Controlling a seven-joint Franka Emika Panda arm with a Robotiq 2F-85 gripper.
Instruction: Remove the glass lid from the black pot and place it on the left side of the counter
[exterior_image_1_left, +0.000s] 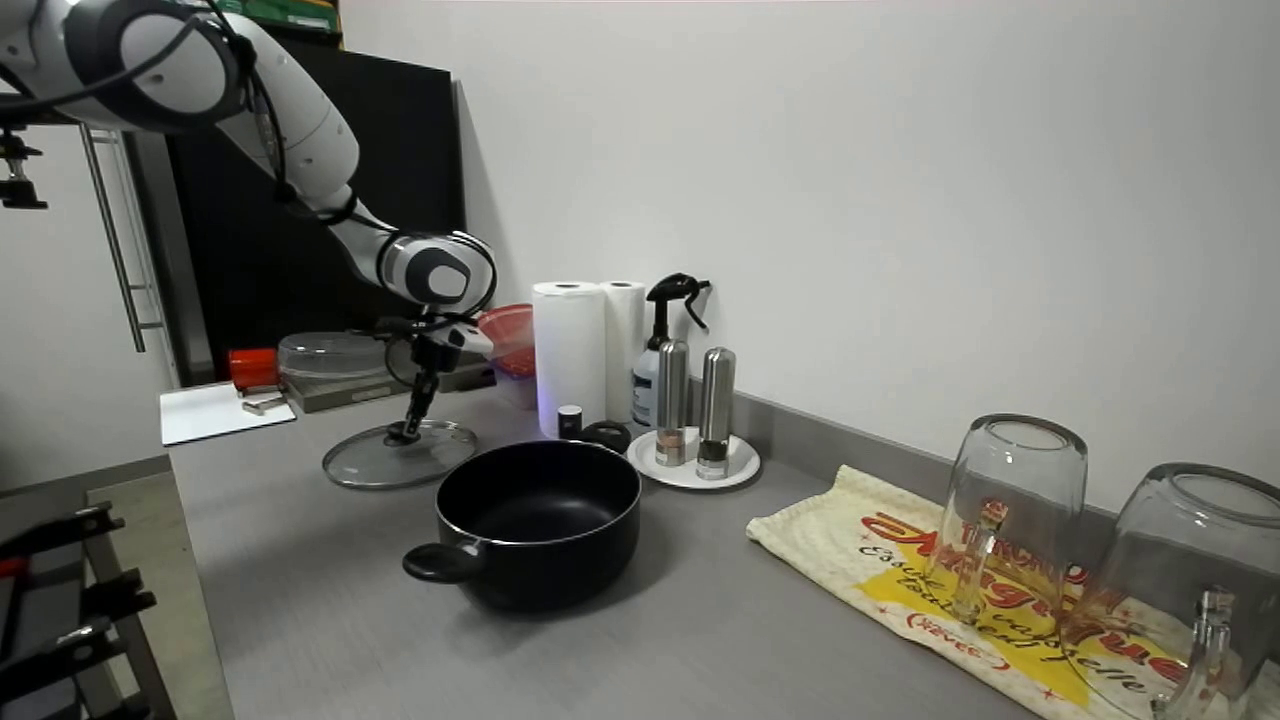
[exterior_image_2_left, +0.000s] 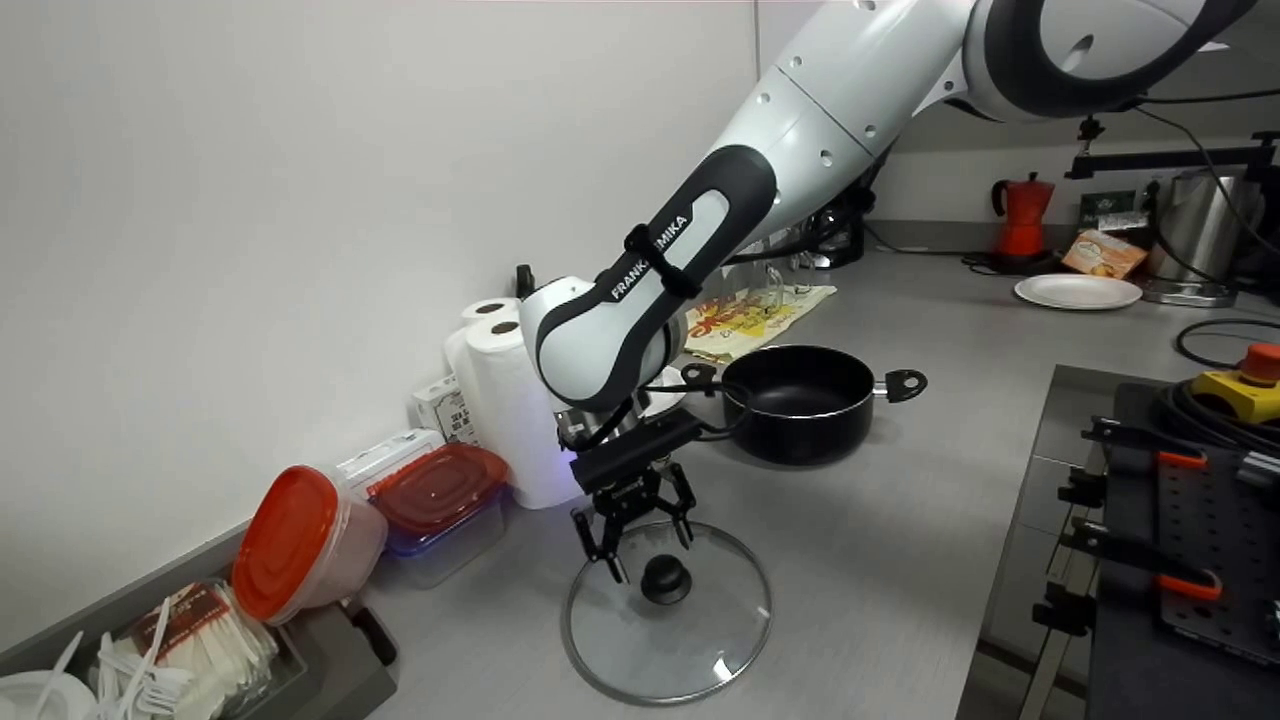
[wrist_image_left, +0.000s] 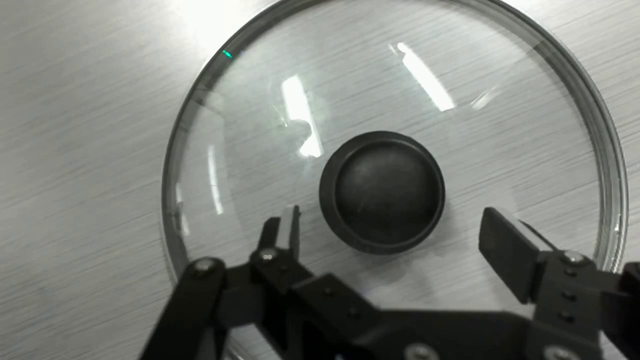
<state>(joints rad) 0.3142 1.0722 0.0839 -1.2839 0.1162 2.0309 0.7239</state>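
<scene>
Main job looks done: the glass lid (exterior_image_2_left: 675, 635) is off the black pot (exterior_image_1_left: 560, 567) and lies flat on the counter (exterior_image_2_left: 870, 570), knob (wrist_image_left: 382, 192) up, near the pot but apart from it. Pot is upright and uncovered in both exterior views. Lid's spot is toward the counter end with the red-lidded tub (exterior_image_2_left: 312, 550); I'd take that as the left side, though nothing in view labels it. My gripper (exterior_image_2_left: 655, 558) is released: 2 fingers (wrist_image_left: 510, 255) spread, 1 to either side of the knob, a visible gap at each in the wrist view, nothing gripped. Can't tell if their tips brush the glass. Left to do, my judgement: rise straight up and back away without catching the knob. If the spot isn't left enough, I'd have to grip the knob and shift it over.
</scene>
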